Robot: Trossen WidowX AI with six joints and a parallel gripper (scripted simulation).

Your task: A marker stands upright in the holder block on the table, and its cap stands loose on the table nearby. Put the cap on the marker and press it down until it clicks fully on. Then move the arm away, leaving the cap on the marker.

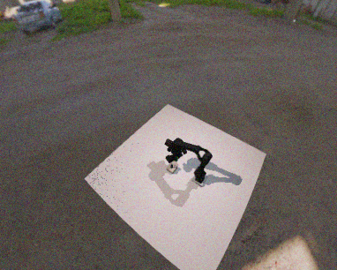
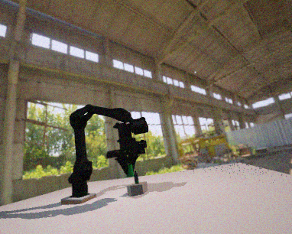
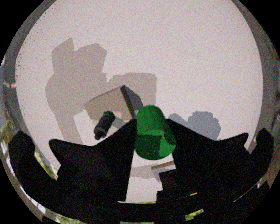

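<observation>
The gripper (image 1: 170,158) (image 2: 130,167) (image 3: 152,121) is shut on the green cap, which is lifted clear of the table. The green cap (image 2: 131,170) (image 3: 154,134) sits upright between the fingertips in the wrist view. The dark marker (image 2: 136,177) (image 3: 105,125) stands upright in the holder block (image 1: 170,169) (image 2: 137,189) (image 3: 113,101). In the wrist view the marker is left of the cap, with a gap between them. In the exterior view the cap is just left of the marker and slightly higher. The cap does not touch the marker.
The arm's base plate (image 1: 199,183) (image 2: 79,199) stands on the pale table (image 1: 200,229) (image 2: 204,206) (image 3: 206,55), to the left of the block in the exterior view. Shadows of the arm fall around the block. Dark specks dot one corner of the table.
</observation>
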